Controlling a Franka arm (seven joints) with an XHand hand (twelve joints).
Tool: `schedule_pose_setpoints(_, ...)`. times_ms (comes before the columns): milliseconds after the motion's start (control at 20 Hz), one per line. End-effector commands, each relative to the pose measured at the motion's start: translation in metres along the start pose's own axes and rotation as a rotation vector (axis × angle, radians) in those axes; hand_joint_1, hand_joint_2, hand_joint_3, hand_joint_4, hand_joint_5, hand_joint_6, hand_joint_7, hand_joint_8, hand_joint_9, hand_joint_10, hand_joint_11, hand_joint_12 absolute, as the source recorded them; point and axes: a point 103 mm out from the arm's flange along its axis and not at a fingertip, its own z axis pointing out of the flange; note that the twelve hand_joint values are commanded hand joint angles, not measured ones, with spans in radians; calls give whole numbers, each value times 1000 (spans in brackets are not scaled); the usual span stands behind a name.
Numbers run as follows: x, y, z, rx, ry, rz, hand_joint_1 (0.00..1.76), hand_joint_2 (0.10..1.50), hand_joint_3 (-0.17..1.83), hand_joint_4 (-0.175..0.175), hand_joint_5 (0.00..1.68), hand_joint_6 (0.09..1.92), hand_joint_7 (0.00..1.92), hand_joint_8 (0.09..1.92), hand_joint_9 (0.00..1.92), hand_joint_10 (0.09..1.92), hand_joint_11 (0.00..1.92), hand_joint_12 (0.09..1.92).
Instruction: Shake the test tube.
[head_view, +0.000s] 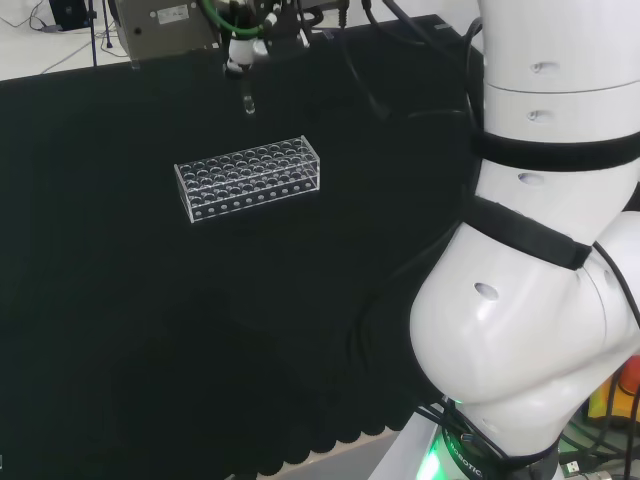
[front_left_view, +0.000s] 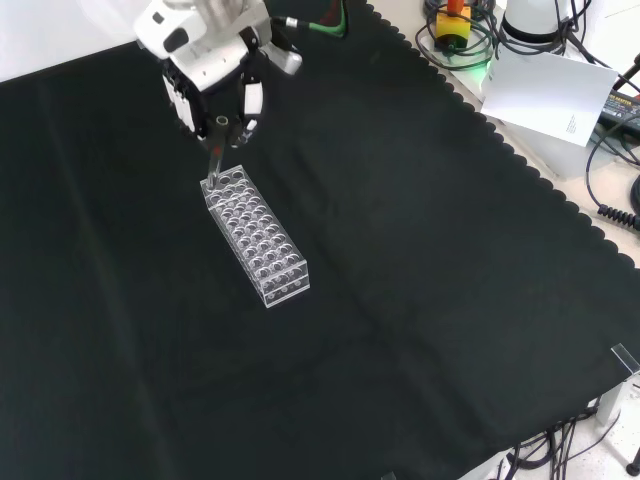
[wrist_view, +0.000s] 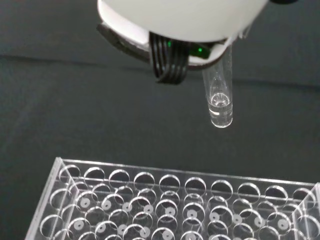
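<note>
Test tube (wrist_view: 220, 97) pinched at its top by the hand (front_left_view: 215, 85), hanging clear above the rack (front_left_view: 255, 237) end. Light, slick, probably fragile glass; grip high, shake gently, stay off the rack.

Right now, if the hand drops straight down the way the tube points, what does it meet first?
Probably the clear test tube rack, or the black cloth just beside its end. The hand holds the test tube above the rack's far end; depth is unclear, so I cannot tell if the tube lines up with a hole.
</note>
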Motion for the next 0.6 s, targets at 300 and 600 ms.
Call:
schedule_pose_setpoints(300,-4,-36,-24,-8,26,8,1442,582,682,-175,1322,380,1429,678,1573,87,1355,781)
schedule_pose_setpoints(600,17,-39,-24,-9,60,-12,1442,580,684,-175,1323,380,1430,678,1575,87,1354,780)
